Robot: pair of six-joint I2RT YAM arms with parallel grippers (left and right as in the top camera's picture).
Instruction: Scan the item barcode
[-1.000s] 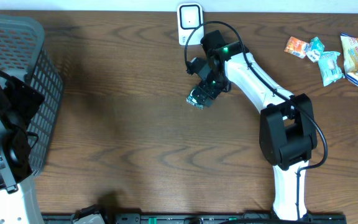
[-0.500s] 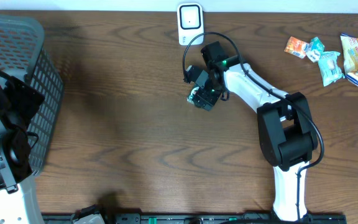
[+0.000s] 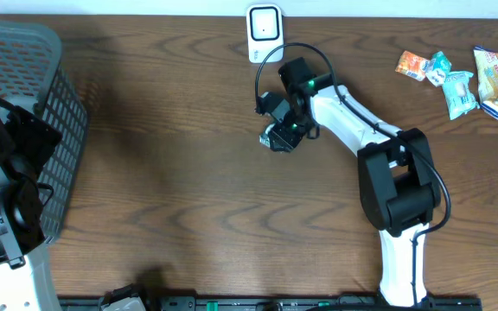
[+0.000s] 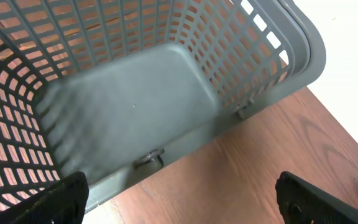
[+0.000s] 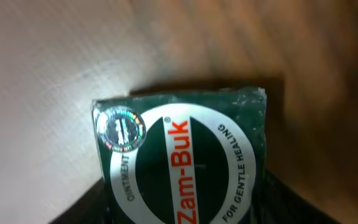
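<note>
Keep the right end effector point(image 3: 277, 136) centred on the green Zam-Buk box point(image 5: 185, 155), found flat on the desk point(image 3: 188, 190) directly beneath it, logo face and a round hologram sticker turned up. The jaws already pinch the box, though only dark finger edges show at the bottom corners of the wrist view. Judge the grip by contact on two opposite side walls, not on the printed top, and square the fingers to those walls so the carton does not twist or skid on the wood. Squeeze only enough to hold; likely a light card carton that will dent. See no barcode on the upward face, so expect it on a side or on the underside, and plan a wrist turn once lifted. Carry the box to the white scanner point(image 3: 264, 33), a short way beyond the end effector toward the far edge of the desk, and present the coded face squarely to its window, uncovered by the fingers. Leave the snack packets point(image 3: 461, 78), well off to the end effector's right, alone. Leave the left end effector point(image 4: 185, 205), spread wide above the grey basket point(image 4: 303, 56), parked.
</note>
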